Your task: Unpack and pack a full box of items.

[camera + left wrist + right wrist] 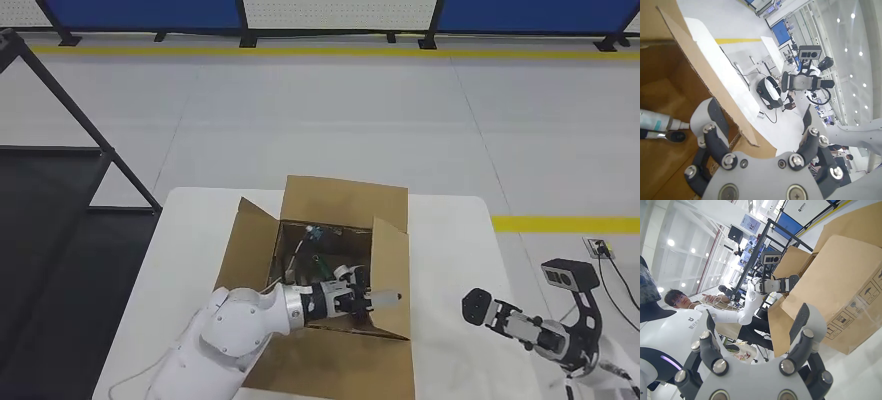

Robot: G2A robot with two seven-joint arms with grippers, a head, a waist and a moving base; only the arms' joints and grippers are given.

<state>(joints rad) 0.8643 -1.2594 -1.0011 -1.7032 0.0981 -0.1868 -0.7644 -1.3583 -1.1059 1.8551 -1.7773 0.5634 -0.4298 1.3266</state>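
- Box (345,205): brown cardboard, standing on the white table (190,260) with three flaps folded outward and the right-hand one leaning inward over the opening. Its contents show in the top view as small dark and green objects (318,252) that cannot be identified from there.
- Left gripper (375,298): positioned at the box's right-hand flap (687,79), low at the rim. The jaws stand apart and hold nothing. In the left wrist view the gripper (756,113) straddles the flap's corrugated edge, with one finger (715,115) on the inner side of the box and the other on the outer side, above the table.
- Tube (653,121): pale, with a teal mark, a metal collar and a white nozzle, lying on its side inside the box. The nozzle tip sits just beside the inner finger; contact cannot be determined.
- Spoon (668,135): metal, lying just beside the tube, with its bowl near the same finger.
- Right gripper (485,308): well apart from the box, near the table's right edge. In the right wrist view the gripper (757,313) has its jaws apart and empty, facing the box (838,285).
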